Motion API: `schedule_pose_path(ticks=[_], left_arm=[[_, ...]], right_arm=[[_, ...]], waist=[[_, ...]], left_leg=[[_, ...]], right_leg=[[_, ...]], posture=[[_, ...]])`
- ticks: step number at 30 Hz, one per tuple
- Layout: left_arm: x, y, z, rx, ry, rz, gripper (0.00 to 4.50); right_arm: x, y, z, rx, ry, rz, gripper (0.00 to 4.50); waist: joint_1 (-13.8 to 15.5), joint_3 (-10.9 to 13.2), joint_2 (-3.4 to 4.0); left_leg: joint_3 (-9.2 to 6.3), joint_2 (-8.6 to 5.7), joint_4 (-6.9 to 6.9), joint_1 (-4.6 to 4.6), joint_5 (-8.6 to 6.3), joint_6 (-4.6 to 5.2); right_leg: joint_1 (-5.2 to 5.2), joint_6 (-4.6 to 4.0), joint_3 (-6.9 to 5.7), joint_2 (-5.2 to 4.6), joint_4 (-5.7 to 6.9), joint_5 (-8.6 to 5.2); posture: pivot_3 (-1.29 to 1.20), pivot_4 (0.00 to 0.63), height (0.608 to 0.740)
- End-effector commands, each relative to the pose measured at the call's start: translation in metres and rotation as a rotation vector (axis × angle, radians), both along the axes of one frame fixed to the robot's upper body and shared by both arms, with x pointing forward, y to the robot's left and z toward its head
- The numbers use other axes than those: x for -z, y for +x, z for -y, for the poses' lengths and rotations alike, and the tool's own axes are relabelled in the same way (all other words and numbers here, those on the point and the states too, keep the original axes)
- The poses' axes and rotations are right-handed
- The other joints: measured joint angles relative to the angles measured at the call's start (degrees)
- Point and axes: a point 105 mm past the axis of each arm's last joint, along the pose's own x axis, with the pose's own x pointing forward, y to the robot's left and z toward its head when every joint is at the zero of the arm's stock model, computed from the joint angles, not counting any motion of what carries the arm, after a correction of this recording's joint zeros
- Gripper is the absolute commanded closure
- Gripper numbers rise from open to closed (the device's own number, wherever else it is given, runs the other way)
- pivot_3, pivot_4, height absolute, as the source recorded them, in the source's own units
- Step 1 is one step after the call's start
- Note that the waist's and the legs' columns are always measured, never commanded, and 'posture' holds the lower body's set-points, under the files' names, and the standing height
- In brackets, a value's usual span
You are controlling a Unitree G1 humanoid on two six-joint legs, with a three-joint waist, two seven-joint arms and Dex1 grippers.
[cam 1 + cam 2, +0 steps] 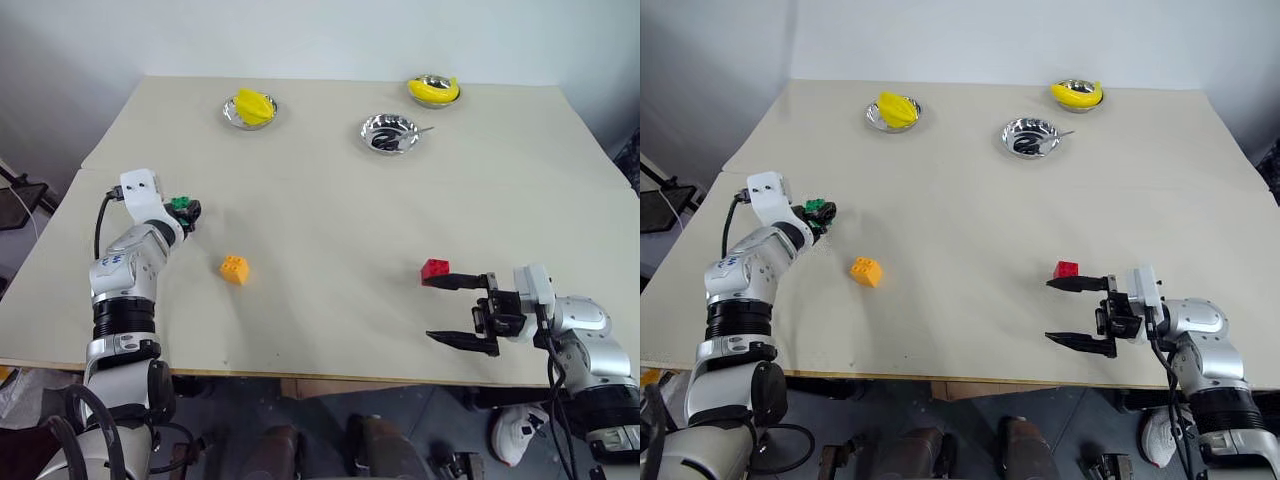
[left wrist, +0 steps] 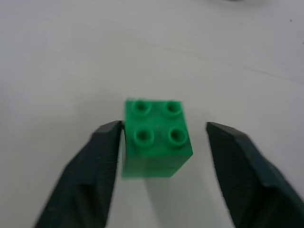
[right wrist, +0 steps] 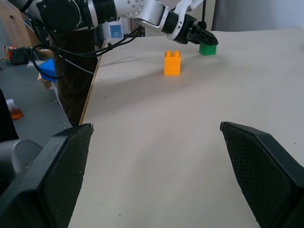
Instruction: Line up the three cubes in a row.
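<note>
Left gripper [image 2: 159, 156]: fingers straddling the green cube [image 2: 156, 137], one finger touching its side, the other a gap away; not yet clamped.
Green cube: on the bench [image 1: 330, 180], far left.
Orange cube [image 1: 234, 269]: near the front edge, left of centre.
Red cube [image 1: 435, 270]: right of centre, just beside a fingertip.
Right gripper [image 1: 460, 311]: spread wide, empty.
Risk: one-sided contact may twist or shove the green cube.

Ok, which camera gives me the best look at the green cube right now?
The left wrist view: the green cube sits close up between the left gripper fingers, studs up. Both eye views show a green speck at that gripper's tips; the right wrist view shows it far off, beyond the orange cube.
</note>
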Motion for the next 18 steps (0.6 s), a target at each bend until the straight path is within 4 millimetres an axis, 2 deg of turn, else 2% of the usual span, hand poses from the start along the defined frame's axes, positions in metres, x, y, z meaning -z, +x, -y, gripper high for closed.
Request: schedule_pose_path(ticks=[1, 2, 4, 7, 8, 10, 12, 15, 18], left_arm=[[-0.008, 0.001, -0.004, -0.005, 0.043, 0.02, 2.77], [-0.007, 0.0, -0.005, -0.007, 0.046, 0.017, 2.97], [-0.011, -0.001, -0.008, 0.001, 0.059, 0.045, 2.98], [-0.028, -0.005, -0.013, 0.054, 0.134, 0.137, 2.98], [-0.042, -0.008, -0.008, 0.132, 0.166, 0.221, 2.98], [-0.07, -0.021, 0.013, 0.392, 0.255, 0.382, 2.98], [-0.087, -0.041, 0.041, 0.686, 0.321, 0.464, 2.98], [-0.096, -0.062, 0.076, 1.015, 0.365, 0.483, 2.98], [-0.096, -0.072, 0.095, 1.194, 0.366, 0.467, 2.98]], right_arm=[[-0.009, -0.005, 0.001, -0.049, 0.001, 0.043, 0.0], [-0.009, -0.005, 0.002, -0.048, 0.001, 0.043, 0.0], [-0.008, -0.005, 0.003, -0.043, 0.001, 0.044, 0.0], [-0.009, -0.003, 0.007, -0.019, -0.003, 0.049, 0.0], [-0.009, -0.002, 0.01, -0.005, -0.006, 0.052, 0.0], [-0.014, -0.001, 0.02, 0.041, -0.011, 0.065, 0.0], [-0.019, 0.0, 0.034, 0.098, -0.023, 0.076, 0.0], [-0.023, -0.002, 0.056, 0.173, -0.047, 0.071, 0.0], [-0.024, -0.006, 0.067, 0.208, -0.068, 0.062, 0.0]], waist=[[0.0, 0.0, 0.0], [0.0, 0.0, 0.0], [0.0, 0.0, 0.0], [-0.02, 0.0, 0.0], [-0.02, 0.0, 0.0], [-0.1, 0.01, -0.02], [-0.08, 0.01, -0.02], [0.37, 0.01, -0.01], [0.44, 0.01, -0.01]], left_leg=[[0.0, 0.0, 0.0, 0.0, 0.0, -0.01], [0.0, 0.0, 0.0, 0.01, 0.01, -0.01], [0.0, 0.0, 0.0, 0.02, 0.01, -0.02], [0.0, 0.0, 0.01, 0.02, 0.01, -0.02], [0.0, 0.0, 0.01, 0.02, 0.01, -0.03], [0.0, 0.0, 0.0, 0.0, 0.02, -0.03], [0.0, 0.0, 0.01, -0.01, 0.02, -0.04], [-0.05, -0.03, 0.02, -0.01, 0.02, -0.03], [-0.12, -0.05, 0.08, 0.01, 0.02, 0.0]], right_leg=[[0.0, 0.0, 0.0, 0.0, 0.0, 0.0], [0.0, 0.0, 0.0, 0.0, 0.0, 0.0], [0.0, 0.0, 0.0, 0.0, 0.0, 0.0], [0.0, 0.0, 0.0, 0.0, 0.0, 0.0], [-0.01, 0.0, 0.0, 0.0, 0.0, 0.0], [-0.02, 0.0, 0.0, 0.0, -0.01, 0.0], [-0.02, -0.01, -0.03, 0.0, -0.03, 0.0], [0.07, -0.01, -0.08, -0.09, -0.14, 0.0], [0.19, -0.01, -0.11, -0.12, -0.23, 0.0]], posture=[[0.0, 0.15, 0.74], [0.0, 0.15, 0.74], [0.0, 0.15, 0.74], [0.0, 0.15, 0.74], [0.0, 0.15, 0.74], [0.0, 0.15, 0.74], [0.0, 0.15, 0.74], [0.0, 0.15, 0.74], [0.0, 0.15, 0.74]])
